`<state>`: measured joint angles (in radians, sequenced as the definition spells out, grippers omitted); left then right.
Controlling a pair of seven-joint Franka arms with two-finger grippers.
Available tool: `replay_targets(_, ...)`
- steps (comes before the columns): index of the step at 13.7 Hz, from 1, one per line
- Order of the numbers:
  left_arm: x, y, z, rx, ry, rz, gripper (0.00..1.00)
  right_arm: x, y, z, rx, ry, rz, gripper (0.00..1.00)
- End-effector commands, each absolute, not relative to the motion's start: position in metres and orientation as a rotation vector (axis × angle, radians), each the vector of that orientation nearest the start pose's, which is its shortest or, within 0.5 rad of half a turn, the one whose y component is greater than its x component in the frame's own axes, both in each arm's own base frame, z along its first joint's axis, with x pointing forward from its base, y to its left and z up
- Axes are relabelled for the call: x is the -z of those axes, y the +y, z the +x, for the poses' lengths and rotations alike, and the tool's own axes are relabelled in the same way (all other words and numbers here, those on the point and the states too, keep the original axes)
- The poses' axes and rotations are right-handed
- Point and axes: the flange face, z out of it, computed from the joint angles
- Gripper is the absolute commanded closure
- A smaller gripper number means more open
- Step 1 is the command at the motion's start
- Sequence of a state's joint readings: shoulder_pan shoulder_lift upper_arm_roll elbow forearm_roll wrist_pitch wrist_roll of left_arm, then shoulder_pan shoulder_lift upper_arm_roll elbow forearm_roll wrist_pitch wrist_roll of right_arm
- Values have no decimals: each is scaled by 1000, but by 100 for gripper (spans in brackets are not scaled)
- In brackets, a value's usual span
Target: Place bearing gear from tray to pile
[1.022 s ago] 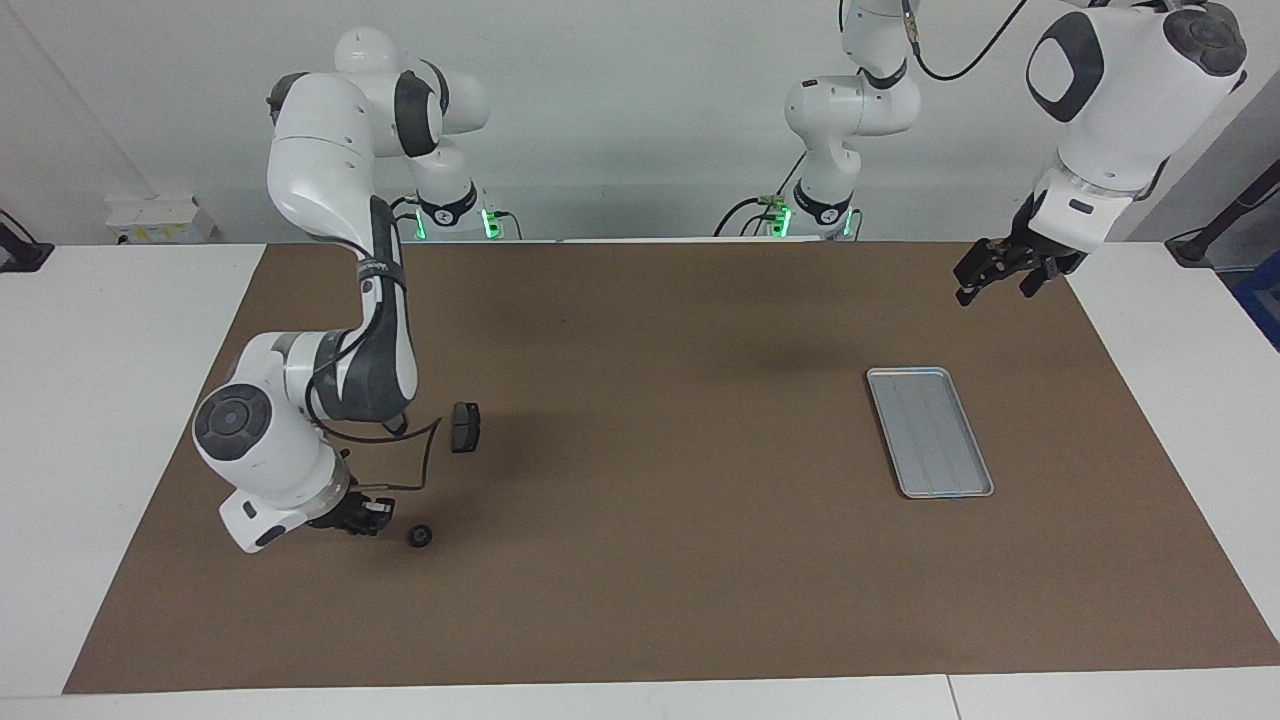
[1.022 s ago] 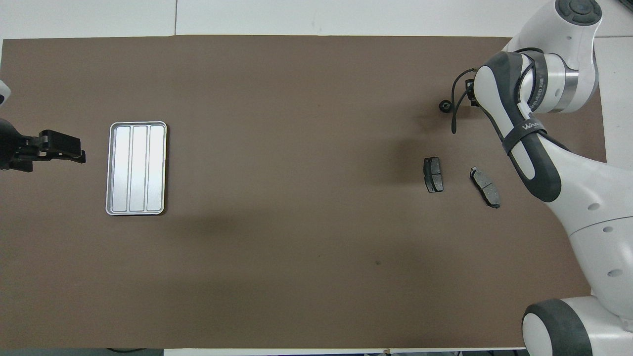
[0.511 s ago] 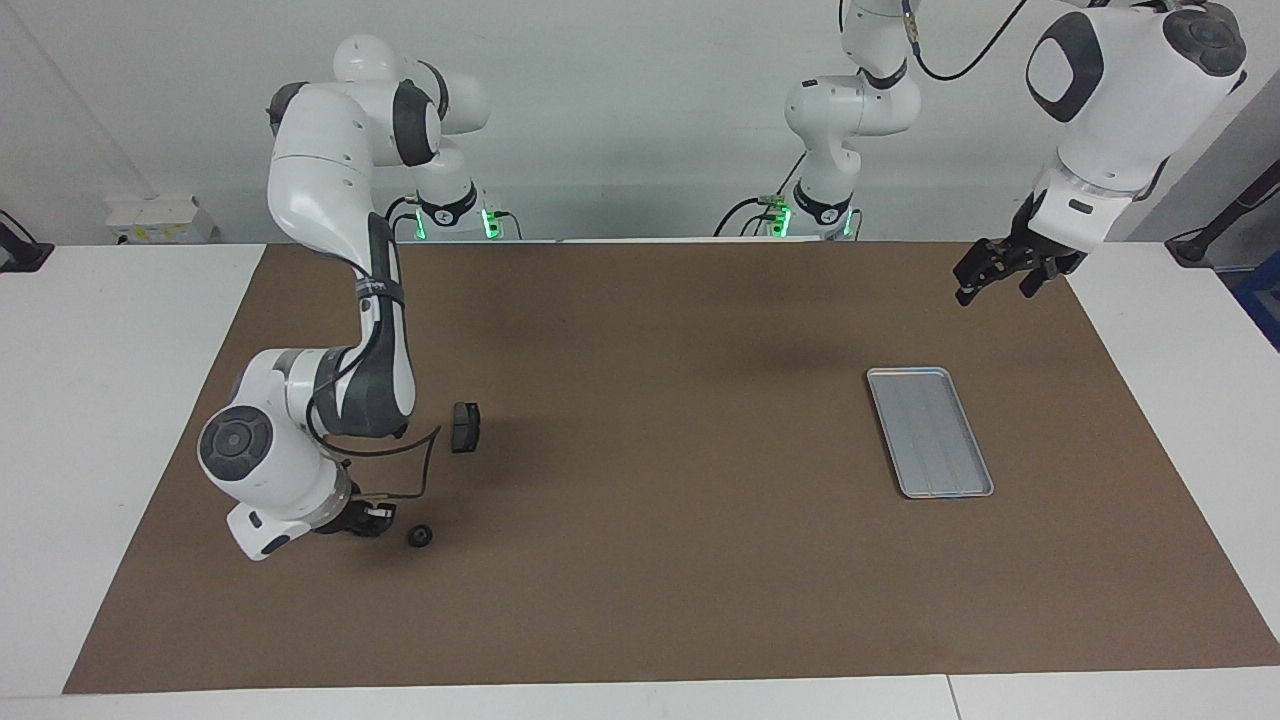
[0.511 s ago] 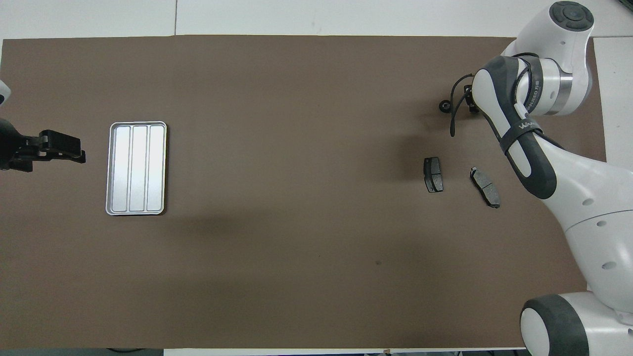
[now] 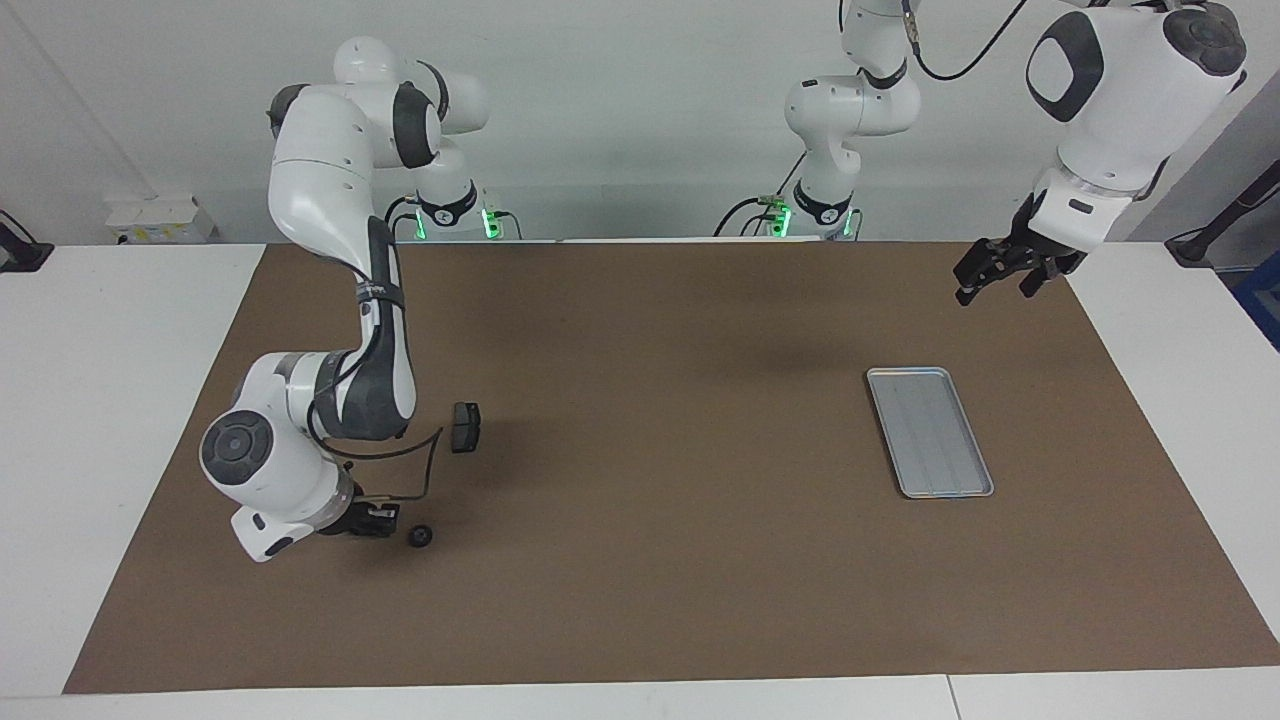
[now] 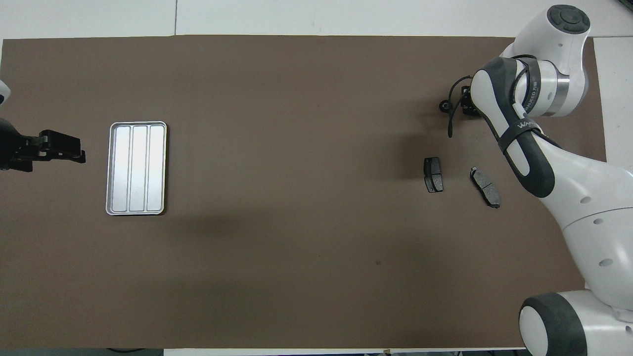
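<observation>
One part: bearing gear (image 5: 421,537) is lying on the tabletop (image 5: 640,560), just beside the right claw (image 5: 383,519).
Tray (image 5: 929,431): sitting empty.
Right claw: grip state I cannot tell.
Left claw (image 5: 995,277): waiting open high up beside the tray.
Left: holding still.

Small black bearing gear (image 5: 421,537) lying flat on the worktop, right arm's end | silver grooved tray (image 5: 929,431) flat, left arm's end | two dark grey pads (image 6: 433,174), nearer the robots than the gear

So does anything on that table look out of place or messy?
Nothing is damaged or spilled. The tray lies bare and square to the mat. The small black gear sits alone on the mat beside the right end effector, apart from the two dark pads.
</observation>
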<state>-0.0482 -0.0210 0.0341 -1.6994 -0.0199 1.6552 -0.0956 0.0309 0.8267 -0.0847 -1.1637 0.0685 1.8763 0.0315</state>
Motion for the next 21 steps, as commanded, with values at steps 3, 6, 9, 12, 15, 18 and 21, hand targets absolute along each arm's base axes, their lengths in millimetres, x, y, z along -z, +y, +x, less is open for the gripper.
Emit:
replay_targets(3,-589,-10,545,-26,-122,-3164,0,-409,-16,733,-80,112,-3091,0)
replay_targets(6,-590,-10,545,-24,-122,-3164,0,-522,-9,694,-21,85,-3083,0)
replay_targets(9,-589,-10,545,-26,-122,-3164,0,-600,-3,650,54,67,-3088,0)
replay_targets(12,-589,-10,545,-26,-122,-3164,0,-636,-5,606,107,68,-3077,0)
replay_targets(15,-589,-10,545,-26,-122,-3164,0,-646,1,569,94,54,-3067,0)
replay_targets(18,-589,-10,545,-26,-120,-3164,0,-652,-1,539,89,50,-3071,0)
replay_targets(21,-589,-10,545,-26,-122,-3164,0,-647,-6,528,68,53,-3083,0)
